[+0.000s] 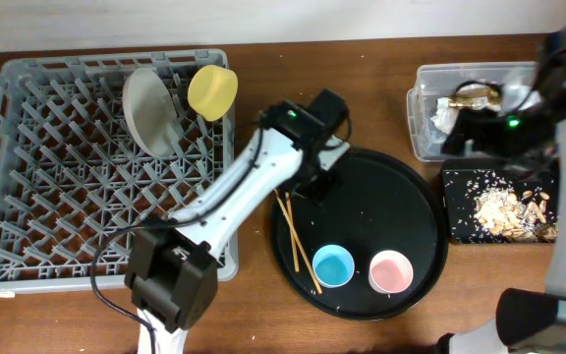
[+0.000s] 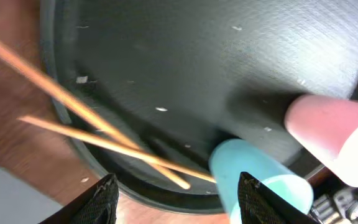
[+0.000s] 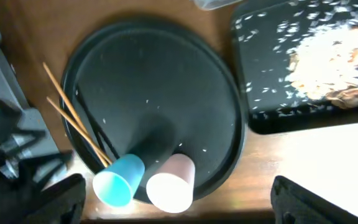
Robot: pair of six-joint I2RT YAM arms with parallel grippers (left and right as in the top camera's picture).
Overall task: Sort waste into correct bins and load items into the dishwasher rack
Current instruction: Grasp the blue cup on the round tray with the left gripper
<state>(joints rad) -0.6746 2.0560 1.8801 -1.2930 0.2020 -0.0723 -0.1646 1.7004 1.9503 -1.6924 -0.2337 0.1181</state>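
Observation:
Two wooden chopsticks (image 1: 298,241) (image 2: 104,140) lie on the left side of the round black tray (image 1: 401,197). A blue cup (image 1: 333,265) (image 3: 119,180) and a pink cup (image 1: 391,271) (image 3: 171,183) stand at its front. My left gripper (image 1: 314,180) (image 2: 179,180) hovers open over the tray's upper left, above the chopsticks, with nothing between its fingers. In the dishwasher rack (image 1: 67,226) stand a grey plate (image 1: 148,110) and a yellow bowl (image 1: 212,90). My right gripper (image 1: 470,133) (image 3: 179,186) hangs wide open and empty, high near the clear tub (image 1: 430,138).
The clear tub holds white tissue (image 1: 447,113) and a gold wrapper (image 1: 478,95). The shallow black tray (image 1: 460,221) (image 3: 260,93) at the right holds beige food scraps (image 1: 514,208) (image 3: 328,62). Small crumbs dot the round tray. The left arm stretches across the rack's right edge.

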